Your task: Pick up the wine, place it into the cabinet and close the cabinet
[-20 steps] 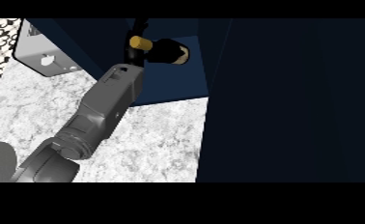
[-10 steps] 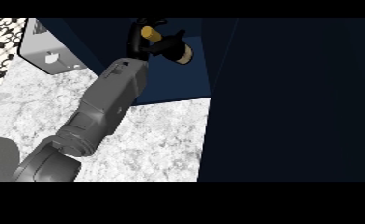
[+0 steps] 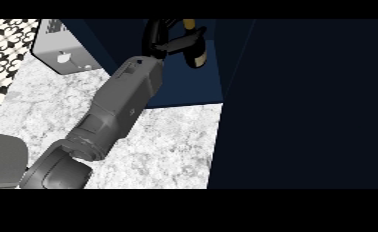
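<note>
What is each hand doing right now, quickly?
Left hand: open beside the wine bottle, up inside the cabinet.
Right hand: not in view.

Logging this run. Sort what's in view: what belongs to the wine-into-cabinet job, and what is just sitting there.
Job:
- wine bottle
- dark blue cabinet
- cabinet door
- hand open beside the bottle

Just there:
- grey appliance
- patterned wall
- marble counter

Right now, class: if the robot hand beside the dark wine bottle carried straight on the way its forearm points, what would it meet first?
Probably the dark blue cabinet: the left robot hand, open beside the dark wine bottle with the gold neck, points up into its shadowed inside. Depth there is unclear.
</note>
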